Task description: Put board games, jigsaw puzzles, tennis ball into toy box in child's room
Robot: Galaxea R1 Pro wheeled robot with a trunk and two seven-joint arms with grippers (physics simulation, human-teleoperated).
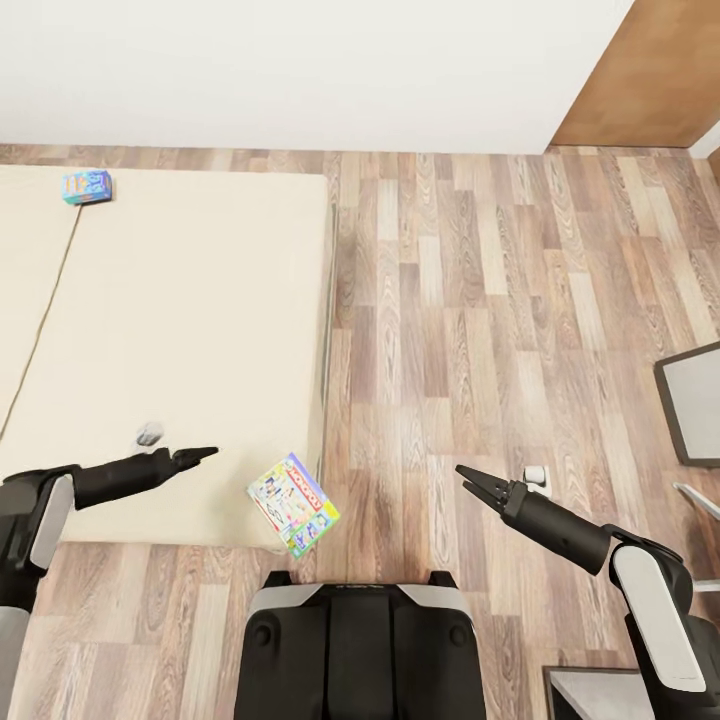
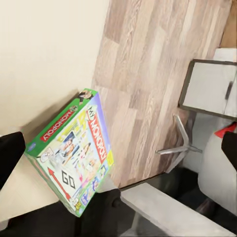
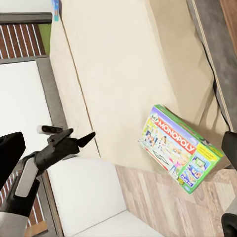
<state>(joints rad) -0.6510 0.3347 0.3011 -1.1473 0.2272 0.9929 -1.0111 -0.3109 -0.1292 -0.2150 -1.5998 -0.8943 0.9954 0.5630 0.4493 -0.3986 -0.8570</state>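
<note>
The green-white Monopoly board game (image 1: pixel 293 505) lies skewed on the near right corner of the cream bed (image 1: pixel 200 330), partly over its edge. It also appears in the left wrist view (image 2: pixel 74 155) and the right wrist view (image 3: pixel 181 148). A light-blue board game (image 1: pixel 87 186) rests at the bed's far left. My left gripper (image 1: pixel 205 454) hovers open over the bed, left of the Monopoly box. My right gripper (image 1: pixel 468 478) hangs open over the floor, right of it. Neither touches anything. The toy box, table, jigsaw puzzles and tennis ball are out of view.
Wood-plank floor (image 1: pixel 480 300) spreads right of the bed up to a white wall and a brown door (image 1: pixel 650 70). A dark-framed grey surface (image 1: pixel 692 400) and a chair's star base (image 2: pixel 180 145) stand at the right. A small white camera sits on my right wrist.
</note>
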